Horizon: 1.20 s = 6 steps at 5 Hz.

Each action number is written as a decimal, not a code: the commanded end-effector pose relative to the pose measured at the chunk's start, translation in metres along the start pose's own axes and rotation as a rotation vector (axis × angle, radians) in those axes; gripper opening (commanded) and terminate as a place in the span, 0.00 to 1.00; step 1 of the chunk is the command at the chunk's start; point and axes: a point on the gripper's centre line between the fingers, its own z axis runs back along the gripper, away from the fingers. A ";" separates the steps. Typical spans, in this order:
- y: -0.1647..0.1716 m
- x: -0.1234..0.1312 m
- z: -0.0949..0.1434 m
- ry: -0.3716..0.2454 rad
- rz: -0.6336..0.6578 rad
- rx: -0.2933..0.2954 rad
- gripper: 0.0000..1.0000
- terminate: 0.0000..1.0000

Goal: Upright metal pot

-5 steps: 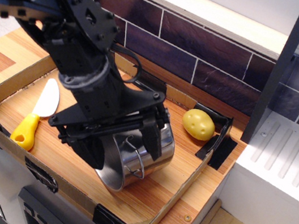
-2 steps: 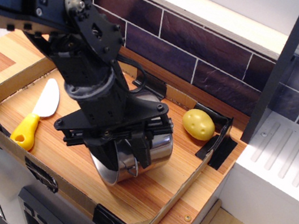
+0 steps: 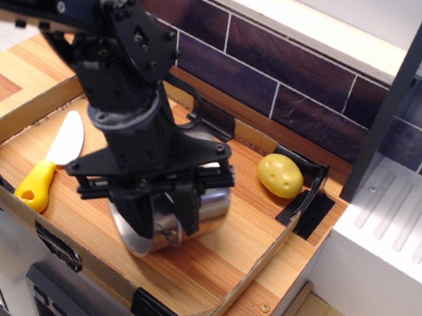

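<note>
The metal pot (image 3: 211,205) is a shiny steel cylinder lying tilted on its side in the shallow cardboard tray (image 3: 252,274), its open mouth facing the front left. A thin wire loop handle shows at its rim. My black gripper (image 3: 162,219) reaches down over the pot's mouth, one finger outside the wall and one at the opening, shut on the rim. The arm hides most of the pot's upper and left side.
A yellow potato (image 3: 279,175) lies at the tray's back right corner. A yellow-handled white knife (image 3: 55,158) lies at the left. Black clips hold the tray edges. A tiled wall stands behind and a white drainer (image 3: 400,238) to the right.
The arm has stayed roughly in place and the pot has moved a little left. The pot's mouth has turned further down and left. The potato and knife have not moved.
</note>
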 end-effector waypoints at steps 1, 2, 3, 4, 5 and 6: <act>0.004 0.018 0.017 -0.088 0.045 0.197 0.00 0.00; 0.001 0.025 0.017 -0.067 0.094 0.315 0.00 0.00; -0.004 0.029 0.016 -0.021 0.156 0.452 0.00 0.00; -0.008 0.031 0.018 0.032 0.217 0.517 0.00 0.00; -0.011 0.032 0.015 0.098 0.223 0.582 0.00 0.00; -0.010 0.039 0.009 0.167 0.285 0.711 0.00 0.00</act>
